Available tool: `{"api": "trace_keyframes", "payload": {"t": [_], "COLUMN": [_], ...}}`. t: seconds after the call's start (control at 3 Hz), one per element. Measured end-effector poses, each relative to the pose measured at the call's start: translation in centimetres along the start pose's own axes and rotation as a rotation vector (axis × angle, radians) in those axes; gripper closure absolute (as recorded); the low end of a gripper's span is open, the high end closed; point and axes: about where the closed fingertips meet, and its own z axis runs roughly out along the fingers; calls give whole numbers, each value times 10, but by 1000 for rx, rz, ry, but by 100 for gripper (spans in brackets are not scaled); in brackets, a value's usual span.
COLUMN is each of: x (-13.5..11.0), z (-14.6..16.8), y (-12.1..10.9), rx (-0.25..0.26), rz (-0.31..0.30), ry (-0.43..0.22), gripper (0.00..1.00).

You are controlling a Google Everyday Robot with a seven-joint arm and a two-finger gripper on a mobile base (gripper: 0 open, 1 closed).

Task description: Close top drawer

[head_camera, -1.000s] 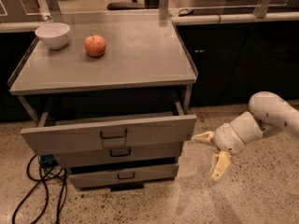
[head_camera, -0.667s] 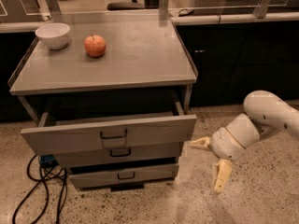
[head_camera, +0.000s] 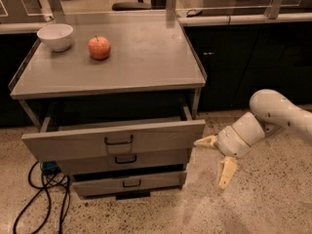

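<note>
1. While the tool [head_camera: 216,156] hangs low, out past the front right corner of the surface [head_camera: 146,57], its two fingers [head_camera: 226,172] are spread wide: one reaches toward the cabinet and the other points down at the floor [head_camera: 253,204]. It holds nothing.
2. Behind it, the white arm [head_camera: 278,113] comes in from the right.
3. The upper finger's tip is just beside the right end of the top drawer [head_camera: 73,144]; I cannot tell whether they touch.
4. That drawer stands pulled out from under the front edge of the surface, with its dark inside showing behind the front panel, so closing has not begun.
5. Judged from this, the step in hand is the approach. The next move calls for bringing the upper finger to the face of the panel, at its right end, and pushing straight back toward the cabinet.
6. The drawer's long axis runs left to right, parallel with the front edge of the surface, and its front faces outward, away from the cabinet.
7. Two shorter drawers sit below it, the middle drawer [head_camera: 146,159] and the bottom drawer [head_camera: 97,185].
8. A bowl [head_camera: 55,36] and an apple [head_camera: 99,47] rest near the back left corner of the surface.
</note>
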Motion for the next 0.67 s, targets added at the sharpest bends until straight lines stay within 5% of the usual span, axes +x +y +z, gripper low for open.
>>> {"api": "trace_keyframes", "payload": {"t": [0.33,0.67], "x": [9,15], "z": [-20,-29], "y": [-52,-70], "rx": [90,122], "rz": [9,23], "ry": [-15,-31], "gripper": [0,0]}}
